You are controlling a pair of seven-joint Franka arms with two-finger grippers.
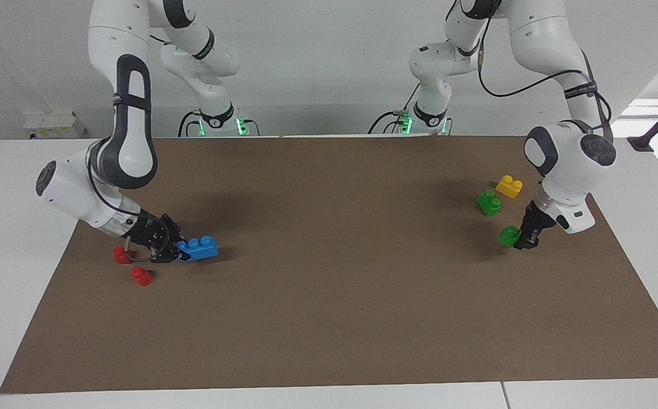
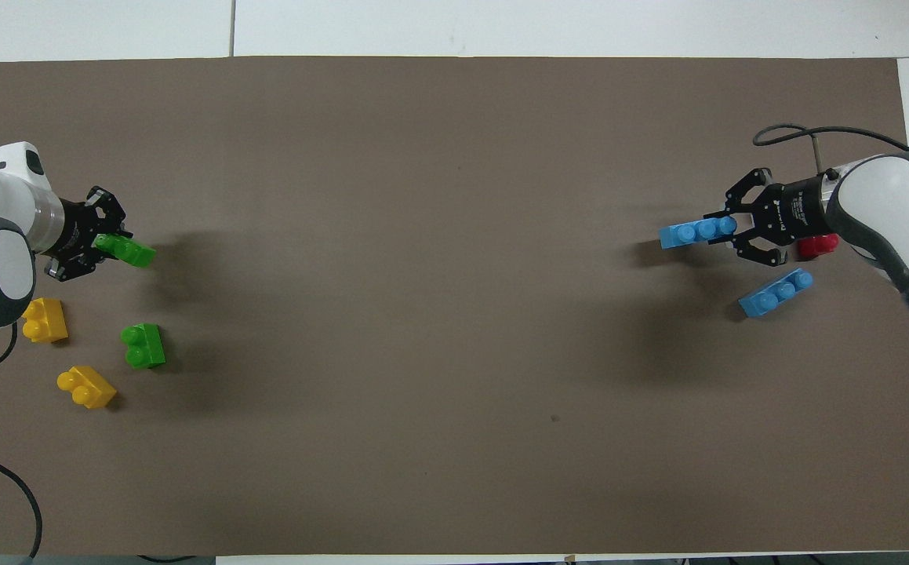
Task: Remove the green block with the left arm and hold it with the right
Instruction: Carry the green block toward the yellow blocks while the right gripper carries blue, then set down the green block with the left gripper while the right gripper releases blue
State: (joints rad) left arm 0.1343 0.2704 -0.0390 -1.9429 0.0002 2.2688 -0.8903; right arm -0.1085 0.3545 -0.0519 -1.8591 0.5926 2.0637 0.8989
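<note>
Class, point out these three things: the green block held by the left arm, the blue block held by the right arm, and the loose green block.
held green block (image 2: 131,252), overhead view, top face
held blue block (image 1: 199,248), facing view, front side
loose green block (image 2: 143,346), overhead view, studded top

Left gripper (image 2: 103,245) clamped on a green block (image 2: 126,251) over the brown mat (image 2: 454,157), second green block (image 2: 143,346) and two yellow bricks (image 2: 45,320) nearby — right gripper (image 2: 739,229) gripped a blue brick (image 2: 697,233), another blue brick (image 2: 776,293) beside it.
</note>
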